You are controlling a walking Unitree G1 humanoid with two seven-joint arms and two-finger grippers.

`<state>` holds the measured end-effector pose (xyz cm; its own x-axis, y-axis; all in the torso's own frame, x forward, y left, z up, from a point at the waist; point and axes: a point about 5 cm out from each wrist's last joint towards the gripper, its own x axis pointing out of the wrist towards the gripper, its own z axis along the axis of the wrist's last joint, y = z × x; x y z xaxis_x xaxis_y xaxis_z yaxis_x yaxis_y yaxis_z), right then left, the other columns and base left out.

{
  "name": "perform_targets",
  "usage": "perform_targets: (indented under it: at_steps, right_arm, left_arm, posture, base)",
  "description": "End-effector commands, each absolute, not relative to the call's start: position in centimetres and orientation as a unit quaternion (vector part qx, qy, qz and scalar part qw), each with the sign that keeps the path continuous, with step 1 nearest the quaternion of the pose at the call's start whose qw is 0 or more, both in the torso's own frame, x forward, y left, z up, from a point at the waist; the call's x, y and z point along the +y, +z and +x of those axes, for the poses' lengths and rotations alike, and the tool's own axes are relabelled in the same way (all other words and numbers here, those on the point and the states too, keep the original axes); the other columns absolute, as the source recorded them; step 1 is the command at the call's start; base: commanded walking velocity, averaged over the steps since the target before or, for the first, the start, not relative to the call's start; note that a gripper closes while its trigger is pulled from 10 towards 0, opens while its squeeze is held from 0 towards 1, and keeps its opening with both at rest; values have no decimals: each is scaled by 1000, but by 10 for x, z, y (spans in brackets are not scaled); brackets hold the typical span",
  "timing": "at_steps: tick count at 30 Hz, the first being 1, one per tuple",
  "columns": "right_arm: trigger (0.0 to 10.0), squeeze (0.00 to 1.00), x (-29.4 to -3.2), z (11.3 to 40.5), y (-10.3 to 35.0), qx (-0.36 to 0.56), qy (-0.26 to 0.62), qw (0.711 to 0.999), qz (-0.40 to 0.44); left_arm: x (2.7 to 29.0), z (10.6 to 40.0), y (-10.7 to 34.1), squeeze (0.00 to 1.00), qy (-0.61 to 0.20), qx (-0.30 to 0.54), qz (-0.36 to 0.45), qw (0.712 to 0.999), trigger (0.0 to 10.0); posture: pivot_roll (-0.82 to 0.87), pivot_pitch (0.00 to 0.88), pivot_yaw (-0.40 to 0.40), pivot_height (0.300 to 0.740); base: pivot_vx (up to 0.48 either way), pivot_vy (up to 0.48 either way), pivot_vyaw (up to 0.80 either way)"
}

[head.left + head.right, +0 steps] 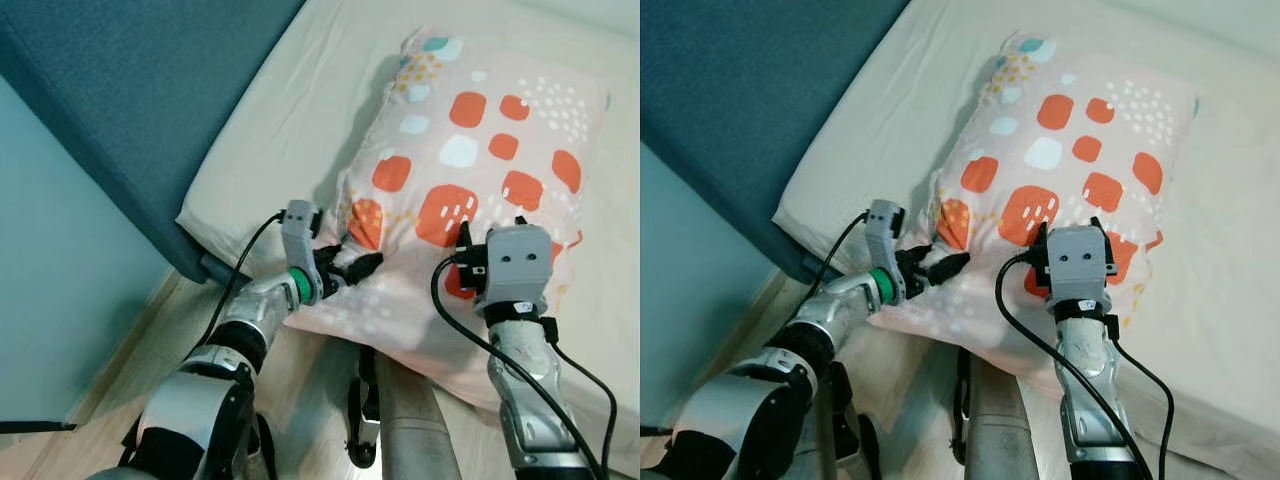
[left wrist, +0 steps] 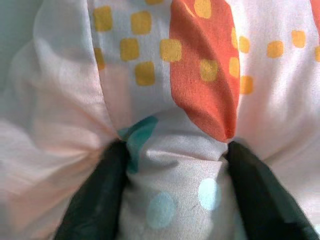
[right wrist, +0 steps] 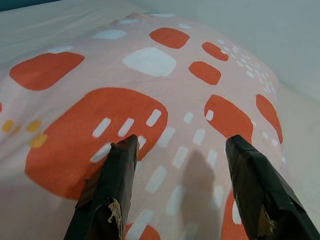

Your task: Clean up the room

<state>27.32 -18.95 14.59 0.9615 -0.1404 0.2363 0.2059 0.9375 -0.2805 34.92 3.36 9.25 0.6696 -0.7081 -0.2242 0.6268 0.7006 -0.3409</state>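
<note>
A bedroom in a home: bed (image 1: 300, 110) with cream sheet, patterned pillow (image 1: 470, 170) near its edge, teal headboard (image 1: 130, 100), wooden floor (image 1: 150, 340).

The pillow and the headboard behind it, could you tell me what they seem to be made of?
The pillow looks like soft matte woven cloth; it bunches into folds between the left gripper fingers. The headboard looks upholstered in matte teal fabric, though its weave is unclear.

One patterned pillow (image 1: 470, 170) lies on one bed (image 1: 300, 110), beside one blue headboard (image 1: 130, 90). Two grippers are in view, the left gripper (image 1: 352, 266) and the right gripper (image 3: 175, 187), each with two black fingers (image 2: 95, 200), so four fingers altogether.
</note>
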Motion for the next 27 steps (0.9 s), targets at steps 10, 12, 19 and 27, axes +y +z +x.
perform_targets:
  at_steps: [10, 12, 19, 27]
  right_arm:
    - [10000, 0, -192, 273, 139, -90, -94, 980, -149]
    - [10000, 0, -191, 274, 138, -90, -94, 980, -150]
    - [10000, 0, -207, 274, 129, -54, -154, 973, -165]
    - [10000, 0, -251, 256, 97, 34, -288, 949, -123]
  left_arm:
    - [1, 336, 90, 0, -407, 224, -174, 868, 0]
    - [2, 342, 101, 0, -399, 196, -150, 883, 0]
    - [5, 349, 122, 0, -385, 149, -134, 901, 0]
    - [12, 356, 151, 0, -375, 81, -115, 916, 0]
  posture:
    - [-222, 247, 60, 605]
    - [-206, 242, 65, 605]
    - [-191, 236, 66, 605]
    - [-174, 228, 69, 605]
  base:
    - [0, 0, 0]
    - [0, 0, 0]
    - [0, 0, 0]
    - [0, 0, 0]
